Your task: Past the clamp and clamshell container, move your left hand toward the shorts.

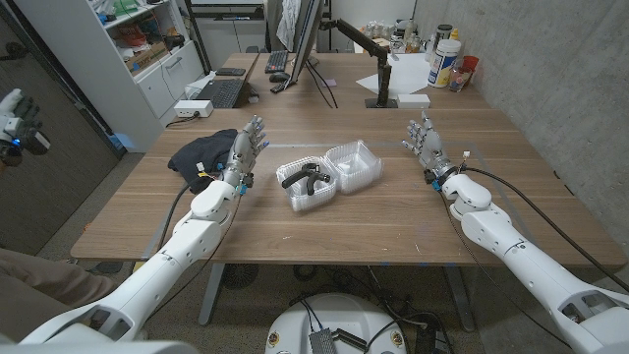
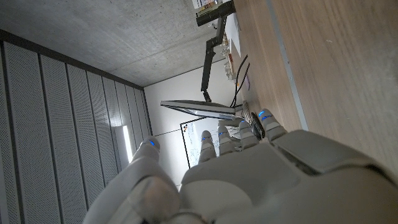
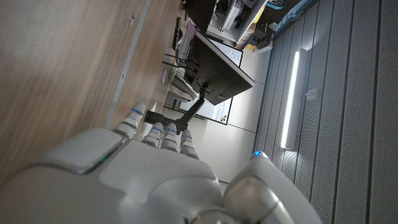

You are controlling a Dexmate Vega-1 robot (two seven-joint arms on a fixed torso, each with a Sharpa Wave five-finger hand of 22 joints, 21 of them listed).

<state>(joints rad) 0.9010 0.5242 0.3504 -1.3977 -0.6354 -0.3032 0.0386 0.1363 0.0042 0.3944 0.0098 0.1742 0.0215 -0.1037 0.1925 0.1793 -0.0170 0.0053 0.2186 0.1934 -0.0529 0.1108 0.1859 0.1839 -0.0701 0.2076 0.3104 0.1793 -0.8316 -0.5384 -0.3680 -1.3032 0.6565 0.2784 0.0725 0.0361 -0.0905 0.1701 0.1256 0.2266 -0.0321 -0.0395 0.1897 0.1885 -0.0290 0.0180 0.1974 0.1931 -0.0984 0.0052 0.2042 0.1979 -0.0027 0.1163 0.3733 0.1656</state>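
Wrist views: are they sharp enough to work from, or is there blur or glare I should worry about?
Left wrist view: the left hand is soft up close, the table grain is sharp, and a ceiling light glares mildly. Right wrist view: the right hand blurs near the lens, and a bright light strip washes out. Head view: evenly lit, sharp on the shorts.

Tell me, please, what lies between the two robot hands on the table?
In the head view, an open clamshell container holding a black clamp lies on the table between the left hand and the right hand.
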